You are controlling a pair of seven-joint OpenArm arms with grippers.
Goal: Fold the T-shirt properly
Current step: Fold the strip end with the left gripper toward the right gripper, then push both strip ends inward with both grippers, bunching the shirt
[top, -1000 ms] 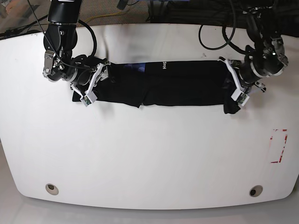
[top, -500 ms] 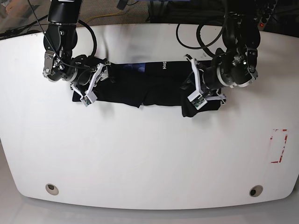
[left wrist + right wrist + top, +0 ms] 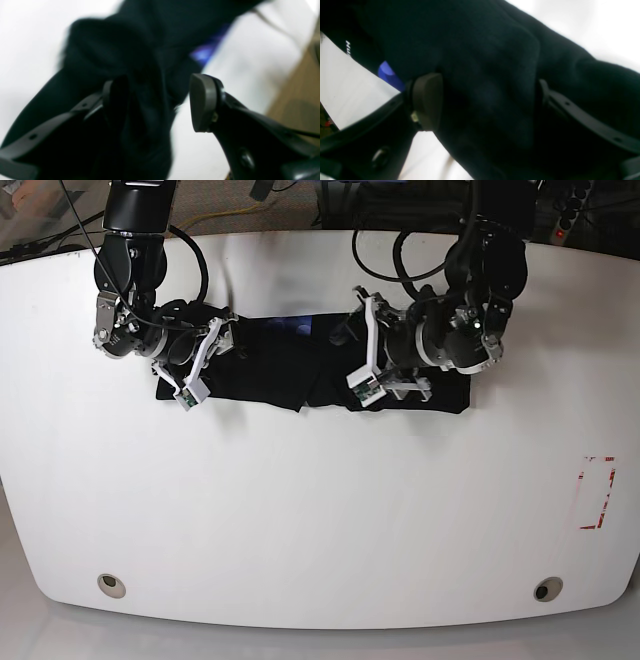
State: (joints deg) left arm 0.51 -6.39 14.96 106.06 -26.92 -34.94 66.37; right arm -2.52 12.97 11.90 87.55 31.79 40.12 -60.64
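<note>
**Letting go of the shirt's right end over the middle**

The T-shirt (image 3: pixel 300 365) is lying as a long black band on the far half of the white table (image 3: pixel 320 520), with a patch of blue print showing along its far edge. The left claw (image 3: pixel 362 350) is sitting over the middle of the band with its fingers opening to let the folded cloth go; the wrist view is showing a clear gap beside one pad (image 3: pixel 202 102), so it is no longer pinching the cloth. The right claw (image 3: pixel 200 360) is at the band's left end, its fingers spread around a thick fold of the T-shirt (image 3: pixel 490 100), and whether they are pressing it I cannot tell.

To do this fold well, the carried end should probably be travelling low and level, landing edge to edge on the left end. The right claw seems best used as an anchor, pinning its end so the band is not sliding. Letting go only once the cloth is lying flat should be avoiding a bunched seam.
</note>
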